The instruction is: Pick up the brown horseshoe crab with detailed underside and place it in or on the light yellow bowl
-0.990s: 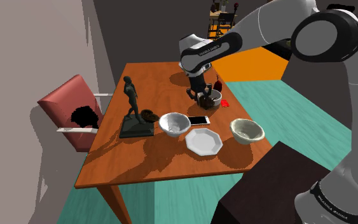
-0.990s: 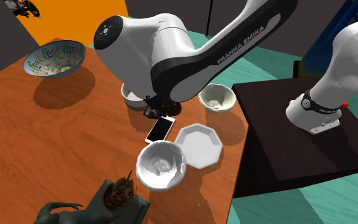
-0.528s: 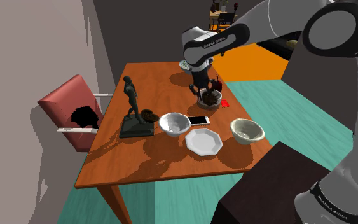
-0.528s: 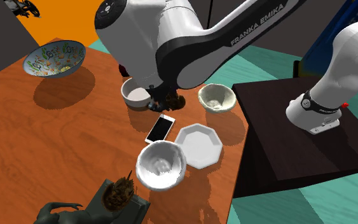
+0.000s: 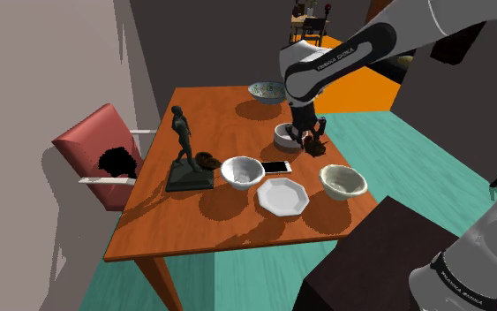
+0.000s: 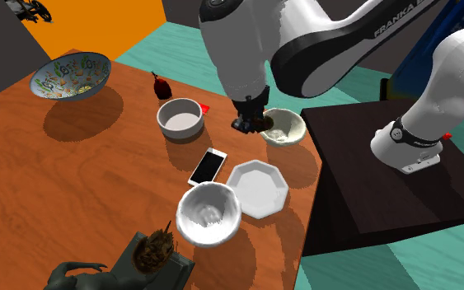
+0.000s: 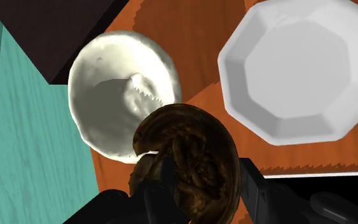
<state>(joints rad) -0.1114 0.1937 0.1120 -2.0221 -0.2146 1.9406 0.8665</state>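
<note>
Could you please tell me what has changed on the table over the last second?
The gripper, shut on the brown horseshoe crab, carried it from beside the small white bowl over towards the light yellow bowl, and it is now near that bowl's rim. The phone, octagonal plate and statue stayed put.

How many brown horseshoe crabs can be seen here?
2. One brown horseshoe crab is clasped in the black gripper, close to the light yellow bowl; the other crab lies at the dark statue's base on the wooden table. More may hide behind the arm.
</note>
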